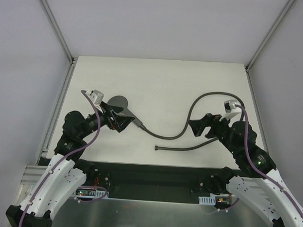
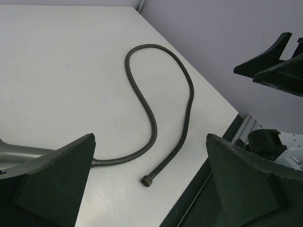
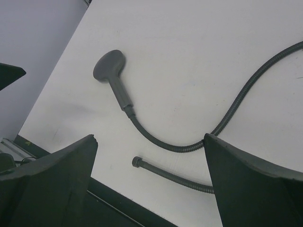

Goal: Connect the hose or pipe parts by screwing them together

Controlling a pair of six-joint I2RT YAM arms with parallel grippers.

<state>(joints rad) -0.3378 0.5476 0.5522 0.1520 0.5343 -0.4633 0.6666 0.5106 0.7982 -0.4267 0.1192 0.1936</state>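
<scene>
The hose's (image 1: pixel 217 93) free end fitting (image 1: pixel 157 147) lies nearest, at the middle of the table (image 1: pixel 157 79). Just beyond it, the left gripper (image 1: pixel 124 120) stands wide open, holding nothing, beside the shower head's (image 1: pixel 119 102) handle on the left. The right gripper (image 1: pixel 197 127), also spread wide and empty, hangs over the hose on the right. The hose meets the handle, then loops to the far right.

We see a grey round-faced shower head with tapered handle (image 3: pixel 110 66) lying flat. A long thin dark-grey flexible hose (image 2: pixel 155 126) meets the handle's tip, snakes away from it, then loops back. The hose's free end fitting (image 3: pixel 137 161) lies near the handle, not touching it.
</scene>
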